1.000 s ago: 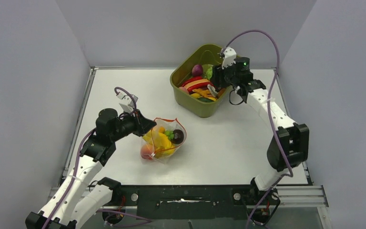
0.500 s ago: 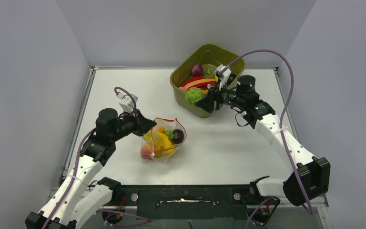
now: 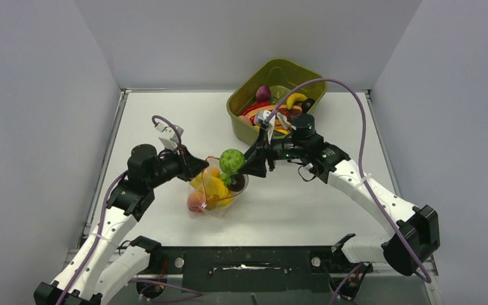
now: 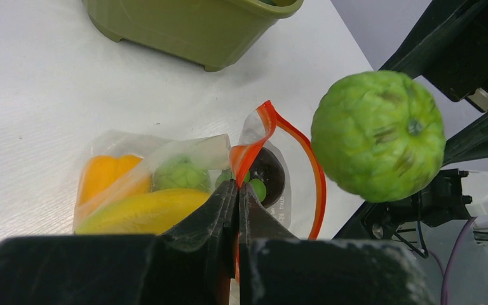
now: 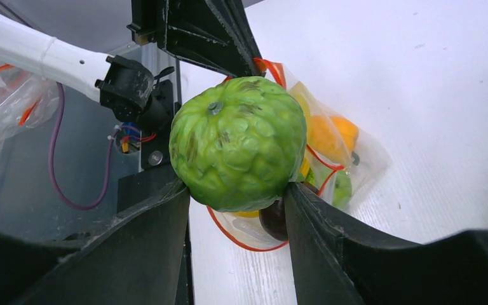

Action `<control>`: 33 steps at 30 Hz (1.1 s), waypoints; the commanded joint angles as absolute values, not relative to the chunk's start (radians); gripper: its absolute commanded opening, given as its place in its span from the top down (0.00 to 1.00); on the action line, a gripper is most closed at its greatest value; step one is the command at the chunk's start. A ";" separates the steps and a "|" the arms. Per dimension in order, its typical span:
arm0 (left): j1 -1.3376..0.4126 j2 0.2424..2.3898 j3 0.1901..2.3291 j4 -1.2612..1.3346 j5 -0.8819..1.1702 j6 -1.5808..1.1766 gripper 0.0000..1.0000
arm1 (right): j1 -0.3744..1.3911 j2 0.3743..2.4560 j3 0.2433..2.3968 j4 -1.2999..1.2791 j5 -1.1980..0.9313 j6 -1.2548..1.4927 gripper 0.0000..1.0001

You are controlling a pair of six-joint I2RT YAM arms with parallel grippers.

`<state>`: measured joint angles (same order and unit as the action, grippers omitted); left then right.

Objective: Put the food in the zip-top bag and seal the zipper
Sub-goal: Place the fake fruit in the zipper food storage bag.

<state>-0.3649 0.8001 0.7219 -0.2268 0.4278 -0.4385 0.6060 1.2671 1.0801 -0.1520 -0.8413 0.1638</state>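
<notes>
The clear zip-top bag [image 3: 215,188] lies on the table with yellow, orange, green and dark toy food inside. Its mouth, edged by the orange-red zipper [image 4: 316,184], gapes open. My left gripper [image 3: 198,166] is shut on the zipper edge at the bag's mouth [image 4: 237,190] and holds it up. My right gripper [image 3: 241,165] is shut on a bumpy green toy fruit [image 3: 231,160] and holds it just above the open mouth. The fruit fills the right wrist view [image 5: 237,143] and shows in the left wrist view [image 4: 377,135].
The olive-green tub [image 3: 276,105] stands at the back right with several more toy foods, among them a yellow banana [image 3: 295,98] and a purple piece [image 3: 263,93]. Grey walls close in the white table [image 3: 318,190] on three sides.
My right arm has lifted the green fruit out of the tub and carried it left and forward to just over the bag's mouth. My left gripper and the bag have stayed still.
</notes>
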 commanded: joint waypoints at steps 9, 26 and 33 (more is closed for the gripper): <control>-0.362 0.774 0.730 -0.153 0.458 -0.451 1.00 | 0.719 1.392 1.160 -0.241 -0.703 0.085 0.49; -0.363 0.775 0.722 -0.127 0.465 -0.476 1.00 | 0.759 1.487 1.227 -0.278 -0.540 0.166 0.36; -0.362 0.773 0.715 -0.122 0.465 -0.478 1.00 | 0.759 1.444 1.292 -0.403 -0.487 0.099 0.14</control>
<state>-0.3645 0.7872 0.7109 -0.2050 0.4465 -0.4683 0.7544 1.4940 1.2320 -0.3511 -0.5369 0.1425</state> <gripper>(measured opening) 0.014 0.821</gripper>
